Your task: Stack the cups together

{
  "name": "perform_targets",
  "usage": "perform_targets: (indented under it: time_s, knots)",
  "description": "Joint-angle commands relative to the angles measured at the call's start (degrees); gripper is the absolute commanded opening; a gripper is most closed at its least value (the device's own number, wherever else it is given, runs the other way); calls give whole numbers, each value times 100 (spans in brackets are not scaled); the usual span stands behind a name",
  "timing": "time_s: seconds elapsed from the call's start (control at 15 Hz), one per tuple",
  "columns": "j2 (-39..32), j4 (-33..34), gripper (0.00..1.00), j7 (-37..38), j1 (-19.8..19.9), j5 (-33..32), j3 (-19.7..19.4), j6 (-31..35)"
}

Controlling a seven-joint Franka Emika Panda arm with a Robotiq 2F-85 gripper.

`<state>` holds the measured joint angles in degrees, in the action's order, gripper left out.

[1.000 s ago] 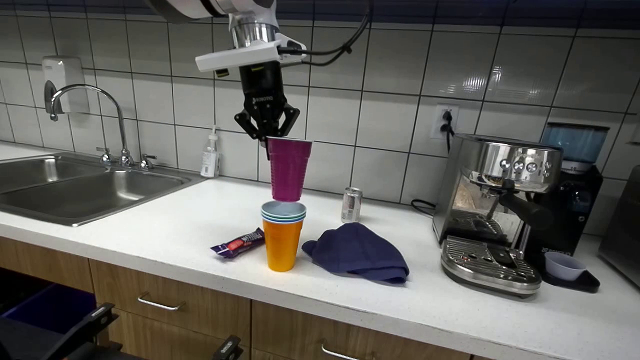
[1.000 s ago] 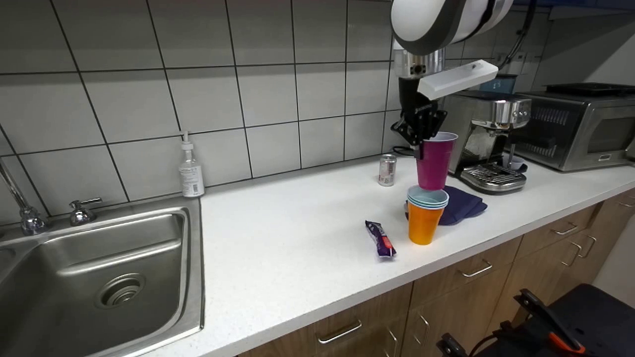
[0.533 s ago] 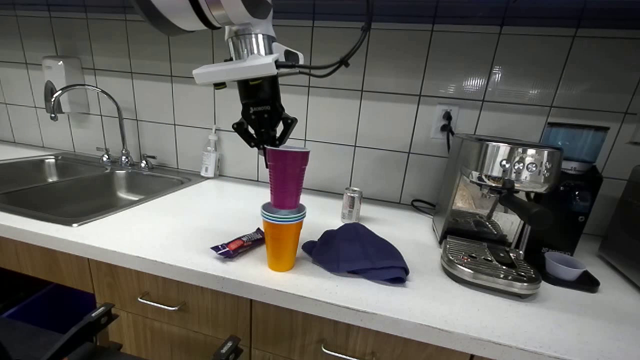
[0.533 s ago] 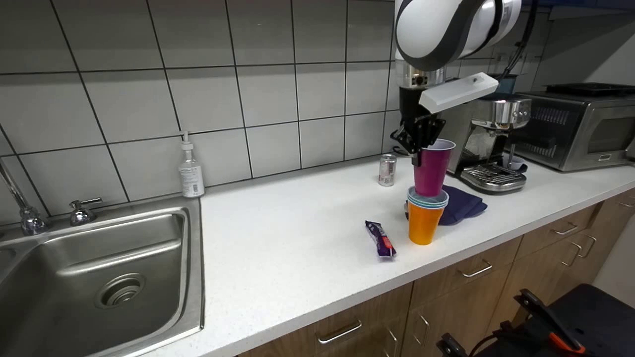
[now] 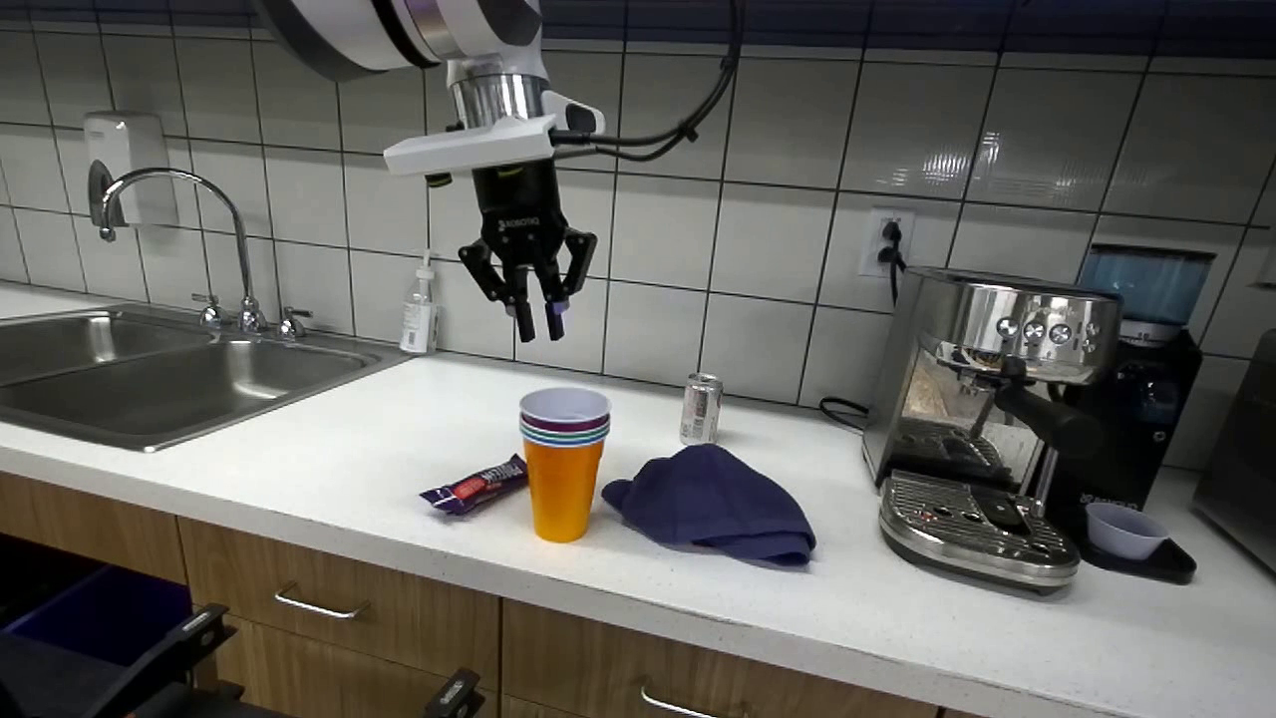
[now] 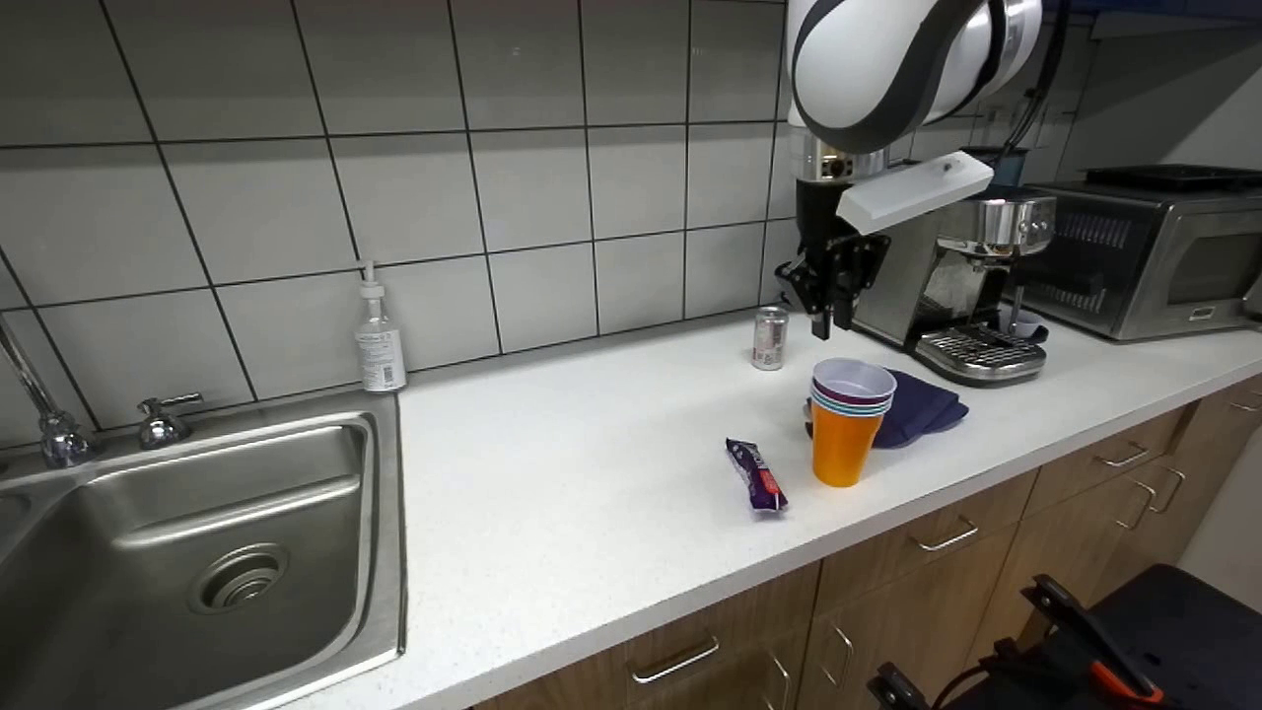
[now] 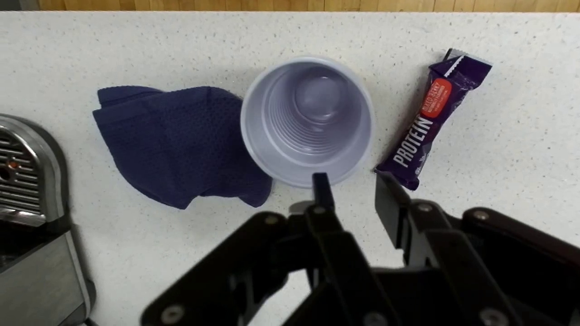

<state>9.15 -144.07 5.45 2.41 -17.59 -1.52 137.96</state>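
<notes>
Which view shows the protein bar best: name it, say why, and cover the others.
The wrist view: from above, the protein bar shows large, its PROTEIN lettering readable. Both exterior views show it smaller, lying on the counter beside the orange cup.

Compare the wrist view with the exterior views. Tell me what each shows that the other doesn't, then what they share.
Only the wrist view: the inside bottom of the top cup.
Only the exterior views: the outside of the orange cup, the sink and the pump bottle.
Both: the gripper with its jaws apart, the navy cloth, the wrapped bar, the counter and at least part of the coffee machine.
</notes>
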Motion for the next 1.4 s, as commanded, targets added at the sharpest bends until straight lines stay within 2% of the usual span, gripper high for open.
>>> perform_targets:
  time_s: [0.0, 0.33, 0.6, 0.67, 1.33]
  knots:
    - [255, -194, 63, 167, 96, -170, 49, 93]
    - [376, -267, 99, 195, 99, -112, 51, 78]
    - [428, -336, 100, 232, 98, 210, -7, 34]
    - [224, -167, 100, 118, 69, 105, 41, -4]
    - [247, -212, 100, 145, 83, 193, 7, -3]
